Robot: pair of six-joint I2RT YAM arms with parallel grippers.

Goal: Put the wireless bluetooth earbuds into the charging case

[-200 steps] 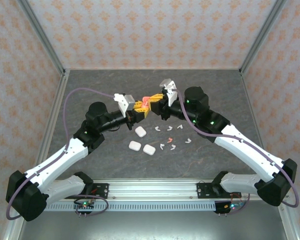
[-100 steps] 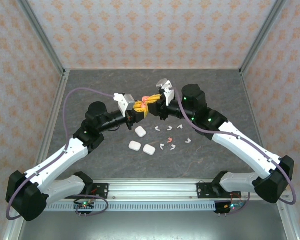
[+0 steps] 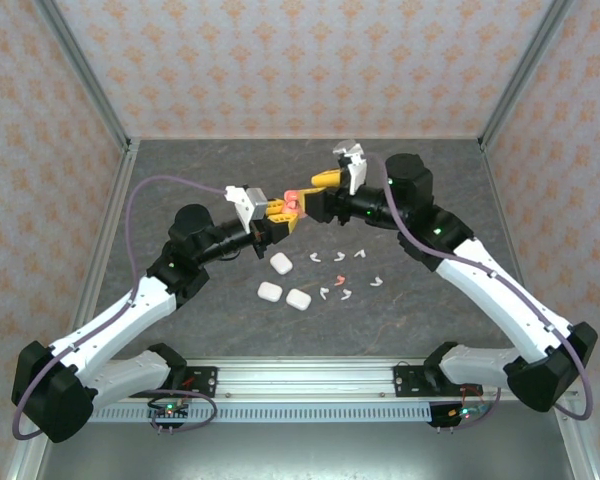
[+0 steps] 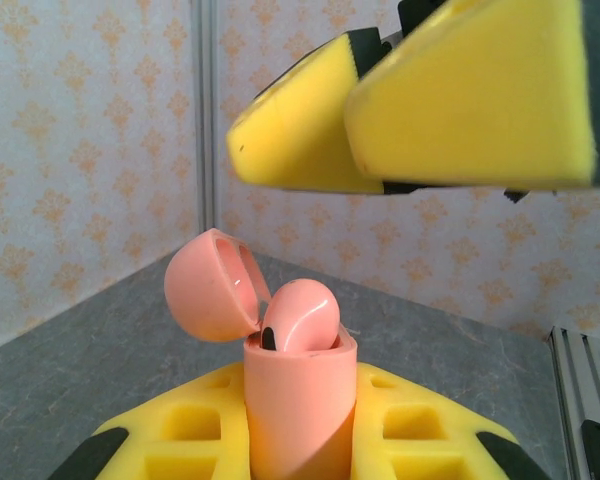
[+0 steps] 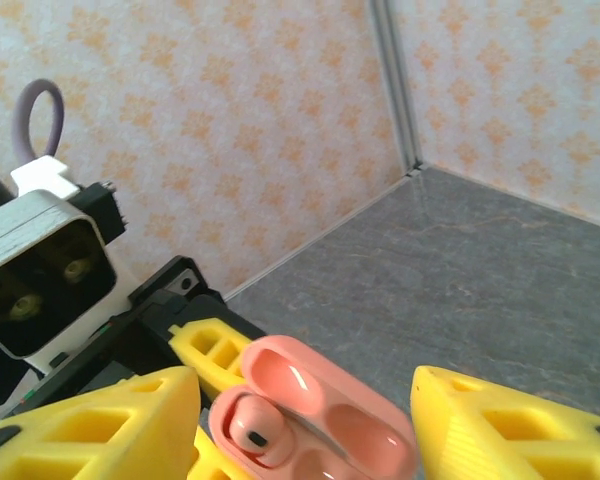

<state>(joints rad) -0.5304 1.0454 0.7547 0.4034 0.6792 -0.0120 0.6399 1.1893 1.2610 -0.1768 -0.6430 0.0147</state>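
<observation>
Earbud of coral-pink rounded plastic (image 4: pixel 300 315) stands head-up in one socket of the coral-pink plastic charging case (image 3: pixel 292 197), which is raised in the air between the two arms. Right tool (image 5: pixel 305 395), its yellow padded fingers (image 5: pixel 110 430) spread apart and grasping nothing, hovers just over the case mouth with one finger to each side of it. Left tool (image 3: pixel 278 214) is clenched on the lower body of the case, which sits upright with its round hinged lid (image 4: pixel 215 285) swung back. Down on the dark grey stone-patterned surface (image 3: pixel 180 180), nearer the arm bases, lie three white pill-shaped closed cases (image 3: pixel 281 263), a scatter of small white stemmed earbuds (image 3: pixel 325 292) and a second coral-pink earbud (image 3: pixel 338 277).

The seated bud looks to ride a little proud of the rim, so I judge the step in hand to be finishing this insertion and freeing the right arm for the next bud. To do it well, lift the right tool straight up so neither finger brushes the lid or drags the bud out. If the bud needs settling, tap its crown lightly with closed tips. The left grip should sit low, off the hinge, and not tilt. The coral mate on the surface presumably belongs in the other socket, stem down
</observation>
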